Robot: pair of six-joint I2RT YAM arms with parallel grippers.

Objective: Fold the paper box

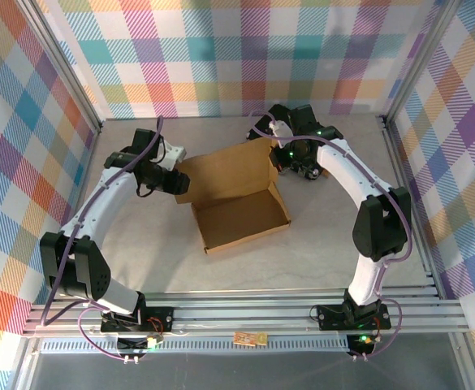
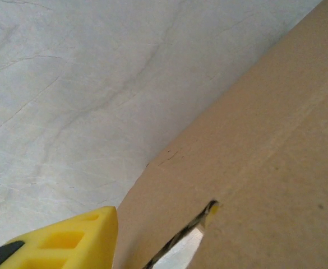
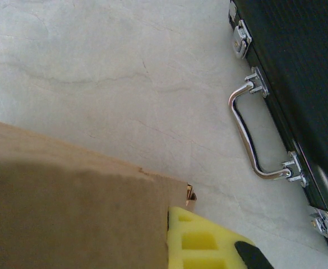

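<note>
The paper box [image 1: 241, 218] is brown cardboard lying mid-table, its shallow tray open toward me and its lid [image 1: 225, 172] raised behind it. My left gripper [image 1: 180, 182] is at the lid's left edge. In the left wrist view one yellow finger [image 2: 68, 244] stands beside the cardboard [image 2: 253, 157], not yet closed on it; the other finger is hidden behind it, a yellow bit showing through a slot. My right gripper [image 1: 280, 154] is at the lid's right corner. In the right wrist view its yellow finger [image 3: 208, 241] sits tight against the cardboard panel [image 3: 68, 207], which hides the other finger.
A black hard case [image 3: 304, 56] with a chrome handle [image 3: 248, 134] lies on the pale marble table [image 1: 326, 252] just beyond the right gripper. Checkered walls [image 1: 221, 57] enclose the back and sides. Aluminium rails [image 1: 245, 313] run along the near edge.
</note>
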